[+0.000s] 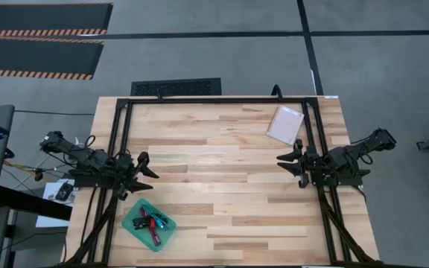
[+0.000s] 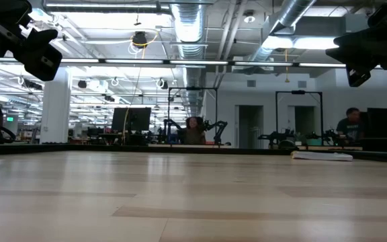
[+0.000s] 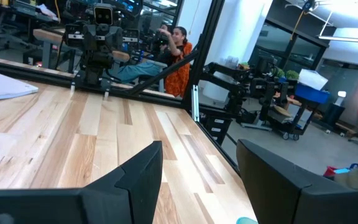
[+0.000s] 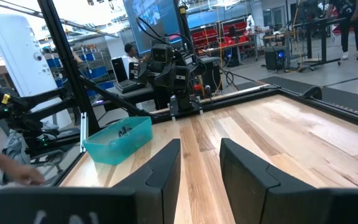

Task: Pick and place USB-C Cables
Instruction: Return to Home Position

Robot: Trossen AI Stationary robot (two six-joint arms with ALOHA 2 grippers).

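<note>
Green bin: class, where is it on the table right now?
In the high view the green bin sits on the left side of the table, near the picture's bottom edge, just below the left gripper.

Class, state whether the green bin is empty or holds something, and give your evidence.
Not empty: the high view shows USB-C cables lying inside the green bin.

The high camera looks straight down from well above on the whole worktop [image 1: 222, 164], the low camera sits at worktop level facing the room behind, and the wrist cameras ride close behind the left gripper [image 3: 199, 147] and right gripper [image 4: 199, 143], facing each other across that same worktop.
</note>
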